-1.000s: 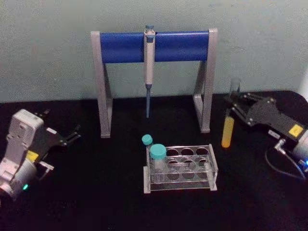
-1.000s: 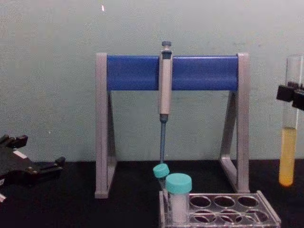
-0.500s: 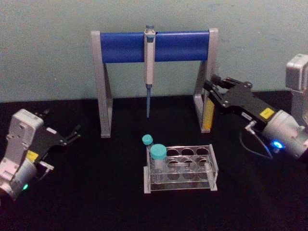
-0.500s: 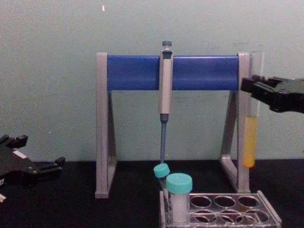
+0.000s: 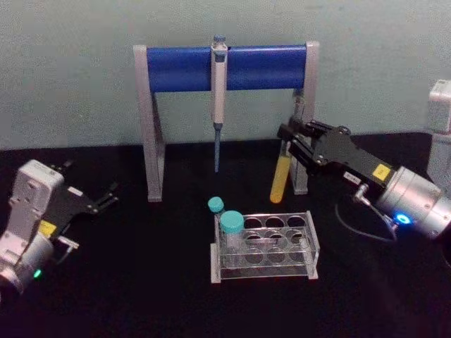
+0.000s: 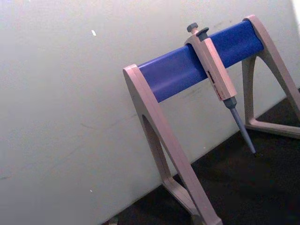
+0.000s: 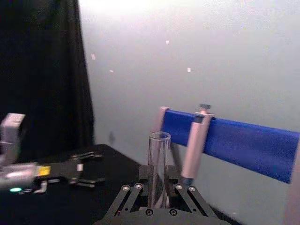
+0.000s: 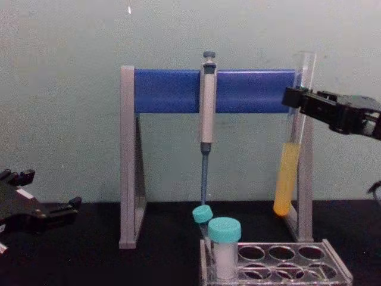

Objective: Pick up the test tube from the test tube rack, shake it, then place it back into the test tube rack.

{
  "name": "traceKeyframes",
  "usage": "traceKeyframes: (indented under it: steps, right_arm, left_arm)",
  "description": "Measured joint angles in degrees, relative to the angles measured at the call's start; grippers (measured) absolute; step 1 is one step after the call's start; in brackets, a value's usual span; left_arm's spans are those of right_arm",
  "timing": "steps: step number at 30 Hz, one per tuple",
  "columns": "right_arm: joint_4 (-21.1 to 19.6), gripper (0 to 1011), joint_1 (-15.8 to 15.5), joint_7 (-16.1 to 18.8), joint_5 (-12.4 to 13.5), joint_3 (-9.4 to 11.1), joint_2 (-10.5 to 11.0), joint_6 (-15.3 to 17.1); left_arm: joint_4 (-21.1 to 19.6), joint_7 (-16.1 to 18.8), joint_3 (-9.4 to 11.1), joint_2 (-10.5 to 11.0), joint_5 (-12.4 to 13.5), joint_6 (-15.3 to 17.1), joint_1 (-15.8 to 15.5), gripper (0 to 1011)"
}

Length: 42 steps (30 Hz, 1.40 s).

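Chest view: right gripper (image 8: 296, 98) is clamped on the test tube (image 8: 286, 179) near its top. Tube is held in air above & behind the test tube rack (image 8: 338, 260), by the pipette stand (image 8: 128, 155). Long axis is near vertical w/ slight tilt: open mouth up, yellow end down & toward robot's left. Prob. being carried toward the rack. Next needs tube upright over a free hole, then straight down. Left gripper (image 5: 106, 196) is parked at left, fingers apart.

Pipette stand (image 5: 176, 68) behind test tube rack (image 5: 264, 273)
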Motion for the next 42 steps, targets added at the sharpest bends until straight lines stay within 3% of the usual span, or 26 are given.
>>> traceKeyframes:
  steps: [6, 15, 25, 42]
  right_arm:
    - [-1.23, 235, -1.26, 2.42, 2.13, -0.32, 2.39, 0.39]
    - [-0.31, 235, -1.23, 2.9, 1.86, -2.08, 3.37, -1.22]
    - [2.32, 235, 0.11, 1.92, 0.52, -4.04, 2.43, -3.08]
    - [6.68, 235, 1.76, -0.37, -2.64, -4.96, 0.03, -4.53]
  left_arm:
    - [0.0, 0.0, 0.0, 0.0, 0.0, 0.0, 0.0, 1001]
    - [0.0, 0.0, 0.0, 0.0, 0.0, 0.0, 0.0, 1001]
    - [0.0, 0.0, 0.0, 0.0, 0.0, 0.0, 0.0, 1001]
    - [0.0, 0.0, 0.0, 0.0, 0.0, 0.0, 0.0, 1001]
